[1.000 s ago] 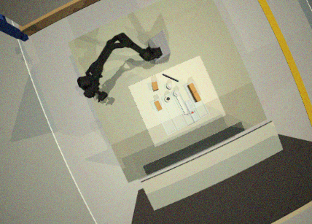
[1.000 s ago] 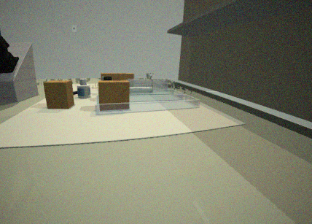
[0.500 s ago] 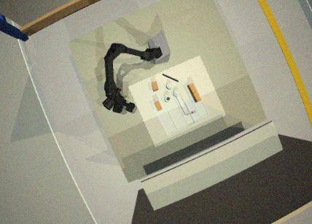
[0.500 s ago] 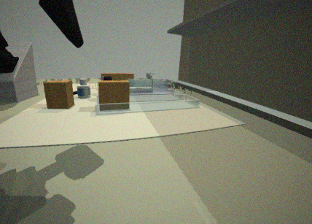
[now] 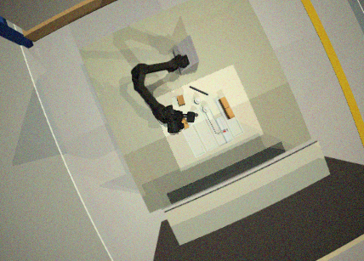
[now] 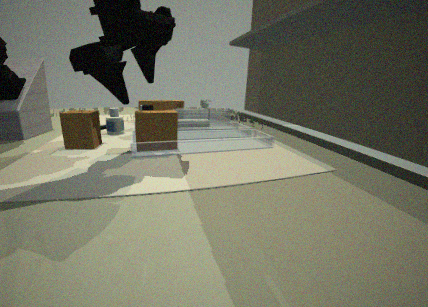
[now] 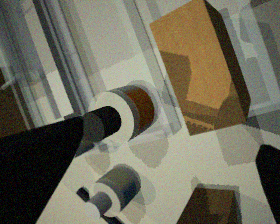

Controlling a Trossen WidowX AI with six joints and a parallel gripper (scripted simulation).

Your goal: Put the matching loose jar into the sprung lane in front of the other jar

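A pale mat (image 5: 238, 82) lies on a greenish table, with a dark wall to the right in the exterior view. The landmark is the clear rack (image 6: 225, 137) of lanes on the mat.

Left of the rack stands a brown box (image 6: 80, 129), well apart from it. Between that box and the rack, further back, stands the loose jar. In the wrist view there are a brown jar (image 7: 138, 106) with a pale lid and, nearer the camera, a grey jar (image 7: 120, 184). Only the grey one is loose so that it can be picked, but whether it matches the lane's jar I cannot tell. The lane's own jar is too small to make out.

A second box (image 6: 156, 128) sits at the rack's near left corner, probably as clutter to work around.

The gripper (image 6: 136, 90) hangs above the jars, left of the rack. Its jaws are spread wide with nothing between them, which suits coming down over a jar. In the wrist view the brown jar lies just beside the left finger (image 7: 37, 160), but the grey one seems the likelier target. No jar has been picked up or put in the lane yet.
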